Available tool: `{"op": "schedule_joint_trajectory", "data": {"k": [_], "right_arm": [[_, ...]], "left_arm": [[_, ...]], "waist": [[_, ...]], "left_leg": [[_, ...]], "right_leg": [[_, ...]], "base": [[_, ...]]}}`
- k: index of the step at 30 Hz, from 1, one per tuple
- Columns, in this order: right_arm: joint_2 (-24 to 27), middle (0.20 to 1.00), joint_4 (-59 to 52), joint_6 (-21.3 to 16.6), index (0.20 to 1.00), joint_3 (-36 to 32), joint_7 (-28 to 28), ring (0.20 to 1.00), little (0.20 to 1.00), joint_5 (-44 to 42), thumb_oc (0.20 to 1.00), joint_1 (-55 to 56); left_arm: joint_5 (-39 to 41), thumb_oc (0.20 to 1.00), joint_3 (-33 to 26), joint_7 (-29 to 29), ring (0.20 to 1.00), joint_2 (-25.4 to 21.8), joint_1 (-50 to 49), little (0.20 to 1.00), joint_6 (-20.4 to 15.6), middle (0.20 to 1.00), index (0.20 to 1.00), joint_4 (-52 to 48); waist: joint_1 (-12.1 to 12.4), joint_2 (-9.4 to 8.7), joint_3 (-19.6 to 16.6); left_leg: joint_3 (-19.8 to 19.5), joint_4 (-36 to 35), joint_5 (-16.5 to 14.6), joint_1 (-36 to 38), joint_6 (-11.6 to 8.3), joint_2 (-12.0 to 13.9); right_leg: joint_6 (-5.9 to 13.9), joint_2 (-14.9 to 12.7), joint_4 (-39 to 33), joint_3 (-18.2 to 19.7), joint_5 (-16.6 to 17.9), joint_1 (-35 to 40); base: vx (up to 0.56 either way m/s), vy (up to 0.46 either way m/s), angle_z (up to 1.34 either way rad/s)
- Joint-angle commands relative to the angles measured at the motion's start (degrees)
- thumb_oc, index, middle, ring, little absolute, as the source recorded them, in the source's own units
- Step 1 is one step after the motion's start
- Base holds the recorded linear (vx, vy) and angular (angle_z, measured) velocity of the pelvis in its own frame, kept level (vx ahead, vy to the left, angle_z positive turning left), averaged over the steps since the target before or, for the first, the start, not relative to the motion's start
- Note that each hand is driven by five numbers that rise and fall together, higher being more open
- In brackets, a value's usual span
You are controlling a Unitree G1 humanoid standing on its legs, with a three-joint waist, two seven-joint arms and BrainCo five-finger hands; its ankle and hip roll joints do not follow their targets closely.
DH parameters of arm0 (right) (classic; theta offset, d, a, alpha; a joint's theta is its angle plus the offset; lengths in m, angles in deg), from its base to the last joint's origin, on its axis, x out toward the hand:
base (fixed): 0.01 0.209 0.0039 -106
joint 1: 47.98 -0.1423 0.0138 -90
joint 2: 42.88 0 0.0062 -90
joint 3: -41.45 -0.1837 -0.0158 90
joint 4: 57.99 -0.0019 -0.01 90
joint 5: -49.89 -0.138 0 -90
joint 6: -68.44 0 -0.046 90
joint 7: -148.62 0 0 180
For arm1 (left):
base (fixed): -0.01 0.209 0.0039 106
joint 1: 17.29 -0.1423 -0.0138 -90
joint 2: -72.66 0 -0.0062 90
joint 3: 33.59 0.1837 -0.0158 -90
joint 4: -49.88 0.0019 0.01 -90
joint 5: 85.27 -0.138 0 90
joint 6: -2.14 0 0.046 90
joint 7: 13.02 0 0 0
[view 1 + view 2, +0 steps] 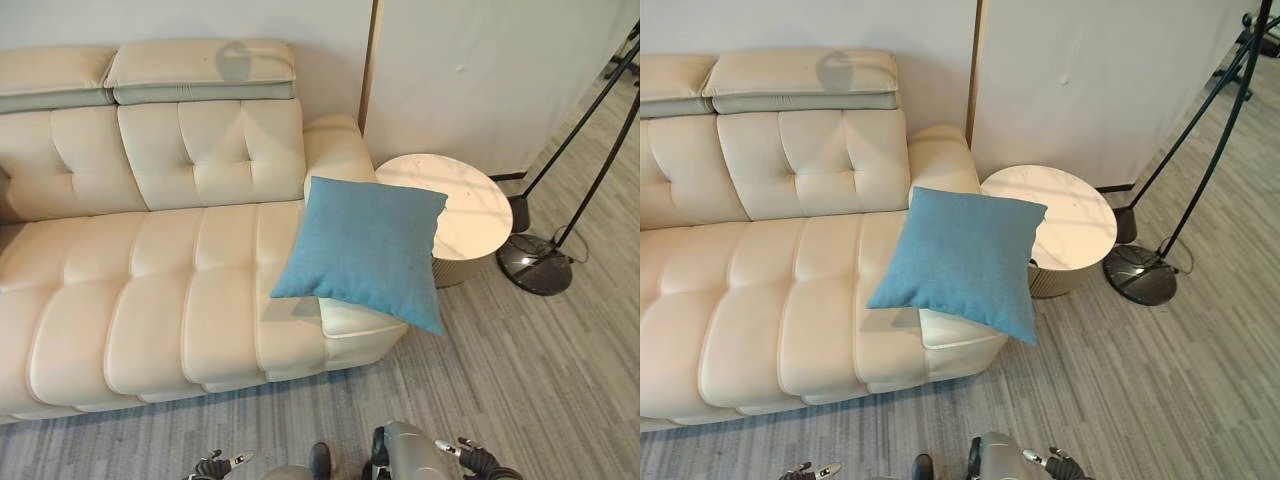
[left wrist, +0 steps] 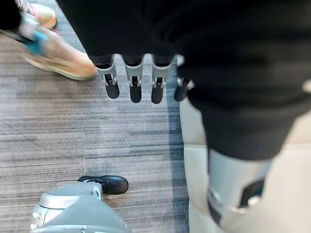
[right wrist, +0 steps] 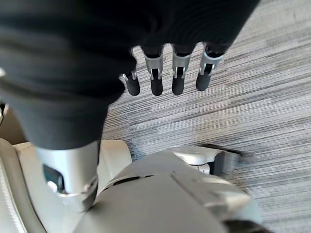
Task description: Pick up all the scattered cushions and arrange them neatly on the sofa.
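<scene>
One blue square cushion (image 1: 365, 250) lies on the right end of the cream leather sofa (image 1: 150, 300). It rests partly on the seat and partly on the low armrest, with its lower right corner hanging past the sofa's edge toward the side table. My left hand (image 2: 135, 82) hangs low over the grey floor beside the sofa's front, fingers straight and empty. The right hand (image 3: 177, 75) also hangs over the floor with straight, empty fingers. Both hands show at the bottom edge of the eye views, the left hand (image 1: 215, 465) and the right hand (image 1: 470, 458), well short of the cushion.
A round pale side table (image 1: 470, 205) stands just right of the armrest. A black lamp stand with a round base (image 1: 535, 265) is further right. A person's shoe (image 2: 53, 53) is on the floor near my left hand. Grey plank floor runs in front of the sofa.
</scene>
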Motion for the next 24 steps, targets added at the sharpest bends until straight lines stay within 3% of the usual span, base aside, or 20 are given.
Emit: {"op": "schedule_joint_trajectory", "data": {"k": [1,2,4,5,8,9,10,12,14,15,17,18,19,20,21,24], "right_arm": [[0.36,1.000,2.45,0.61,1.000,1.01,0.44,1.000,1.000,-0.32,1.000,2.02],[0.56,1.000,2.54,0.75,1.000,0.84,0.54,1.000,1.000,-0.17,1.000,2.03],[0.85,1.000,2.71,1.22,1.000,0.36,0.73,1.000,1.000,0.26,1.000,1.97],[0.91,1.000,2.56,1.23,1.000,0.37,0.69,1.000,1.000,0.67,1.000,2.36],[1.06,1.000,2.51,1.09,1.000,0.64,0.26,1.000,1.000,0.61,1.000,2.39],[1.22,1.000,2.16,0.83,1.000,1.35,0.16,1.000,1.000,0.71,1.000,2.03],[1.52,1.000,2.09,0.73,1.000,1.40,0.21,1.000,1.000,0.62,1.000,1.91],[2.16,1.000,0.86,0.53,1.000,1.96,0.04,1.000,1.000,0.57,1.000,1.45],[2.25,1.000,0.79,0.63,1.000,2.18,0.00,1.000,1.000,0.71,1.000,1.34],[2.33,1.000,0.87,0.86,1.000,2.82,0.15,1.000,1.000,0.96,1.000,0.99],[2.44,1.000,0.42,0.93,1.000,2.92,0.31,1.000,1.000,0.97,1.000,0.97],[2.51,1.000,0.19,0.77,1.000,3.00,0.42,1.000,1.000,0.97,1.000,1.06],[2.51,1.000,0.19,0.77,1.000,3.00,0.42,1.000,1.000,0.97,1.000,1.06],[2.77,1.000,-0.16,0.67,1.000,3.16,0.47,1.000,1.000,1.47,1.000,1.05],[2.86,1.000,-0.45,0.59,1.000,3.33,0.58,1.000,1.000,1.77,1.000,1.12],[2.62,1.000,-0.59,0.63,1.000,3.28,0.64,1.000,1.000,2.10,1.000,1.22]], "left_arm": [[-3.02,1.000,0.01,-0.19,1.000,0.32,1.62,1.000,-1.02,1.000,1.000,0.64],[-2.97,1.000,0.07,-0.23,1.000,0.23,1.94,1.000,-1.20,1.000,1.000,0.65],[-2.89,1.000,0.12,-0.45,1.000,0.22,2.25,1.000,-1.33,1.000,1.000,0.10],[-3.45,1.000,0.16,-0.67,1.000,1.03,1.16,1.000,-1.33,1.000,1.000,-0.10],[-3.95,1.000,0.04,-0.80,1.000,1.67,0.55,1.000,-1.18,1.000,1.000,1.02],[-3.22,1.000,0.03,-0.62,1.000,2.20,0.45,1.000,-1.13,1.000,1.000,0.68],[-2.93,1.000,0.16,-0.67,1.000,2.38,0.37,1.000,-1.12,1.000,1.000,0.48],[-1.96,1.000,0.27,-0.42,1.000,2.54,0.63,1.000,-1.23,1.000,1.000,-0.22],[-1.70,1.000,0.22,-0.25,1.000,2.52,0.62,1.000,-1.26,1.000,1.000,-0.50],[-1.19,1.000,0.42,-0.10,1.000,2.68,1.07,1.000,-1.05,1.000,1.000,-0.39],[-1.84,1.000,1.00,-0.20,1.000,2.83,0.82,1.000,-1.02,1.000,1.000,-0.73],[-2.30,1.000,1.55,-0.18,1.000,2.95,0.66,1.000,-1.07,1.000,1.000,-0.65],[-2.30,1.000,1.55,-0.18,1.000,2.95,0.66,1.000,-1.07,1.000,1.000,-0.65],[-2.71,1.000,2.29,-0.30,1.000,3.15,0.84,1.000,-0.87,1.000,1.000,-0.85],[-3.02,1.000,2.63,-0.30,1.000,3.24,1.08,1.000,-0.90,1.000,1.000,-0.76],[-3.21,1.000,2.55,-0.40,1.000,3.31,1.07,1.000,-0.81,1.000,1.000,-0.19]], "waist": [[-0.25,-1.33,-1.13],[-0.47,-1.44,-1.40],[-1.07,-0.95,-1.41],[-0.66,-1.17,-2.16],[-0.93,-1.06,-3.32],[-0.74,-0.94,-3.19],[-0.67,-0.91,-2.89],[-0.26,-0.87,-1.96],[-0.18,-0.91,-1.78],[-0.26,-1.23,-1.54],[-0.03,-1.40,-1.84],[-0.35,-1.13,-2.14],[-0.35,-1.14,-2.12],[-0.58,-0.42,-2.49],[-0.96,0.03,-2.68],[-1.33,0.52,-3.51]], "left_leg": [[-1.08,-0.12,-2.63,-1.65,-4.33,0.40],[-0.75,-0.12,-3.21,-1.05,-4.67,0.31],[-1.16,0.06,-4.06,0.37,-5.10,0.50],[-0.91,1.56,-6.43,1.86,-5.25,0.50],[-0.54,5.47,-7.60,2.34,-6.32,1.51],[0.39,15.93,-5.41,-0.74,-8.81,2.64],[0.37,20.69,-4.74,-2.99,-9.33,2.88],[0.62,28.64,-2.79,-6.58,-10.45,3.23],[1.10,30.36,-2.41,-7.55,-10.63,3.85],[3.40,26.44,-3.05,-8.74,-9.98,5.50],[3.61,19.26,-4.65,-7.53,-9.22,5.41],[3.08,11.52,-2.83,-7.17,-9.19,5.56],[3.08,11.47,-2.81,-7.12,-9.19,5.55],[2.73,4.06,0.30,-6.31,-9.69,6.28],[3.20,1.35,2.78,-6.78,-10.18,6.84],[3.55,-0.12,1.90,-5.52,-10.15,6.95]], "right_leg": [[0.50,2.89,-30.91,2.62,14.36,7.52],[1.29,2.65,-34.33,2.49,16.35,6.83],[1.79,1.75,-34.12,0.47,17.39,6.17],[1.40,0.69,-34.33,-2.48,17.69,8.55],[0.41,1.09,-34.33,-2.89,17.23,11.29],[-0.73,0.96,-34.33,-4.13,16.03,14.30],[-1.08,0.83,-34.33,-4.51,15.46,15.19],[-2.23,0.80,-34.33,-4.80,14.58,16.79],[-2.75,0.92,-34.33,-4.88,13.82,17.46],[-3.21,0.29,-34.33,-5.45,12.67,18.30],[-2.92,-0.01,-34.33,-5.47,12.00,18.92],[-2.75,0.07,-34.33,-5.74,12.02,18.69],[-2.75,0.06,-34.33,-5.74,12.02,18.71],[-2.71,0.57,-34.33,-6.40,11.65,18.79],[-2.77,0.68,-34.33,-6.93,11.29,18.88],[-2.77,0.96,-34.33,-6.86,10.42,19.45]], "base": [[0.28,-0.135,-0.01],[0.37,-0.173,0.16],[0.35,-0.178,0.23],[0.36,-0.208,0.44],[0.34,-0.234,0.19],[0.21,-0.214,0.23],[0.24,-0.265,0.29],[0.12,-0.144,0.04],[0.10,-0.096,-0.13],[0.12,-0.062,0.04],[0.15,-0.020,0.23],[0.08,0.021,0.20],[0.11,0.053,0.08],[0.11,0.072,-0.03],[0.11,0.072,-0.05],[0.11,0.108,0.18]]}}
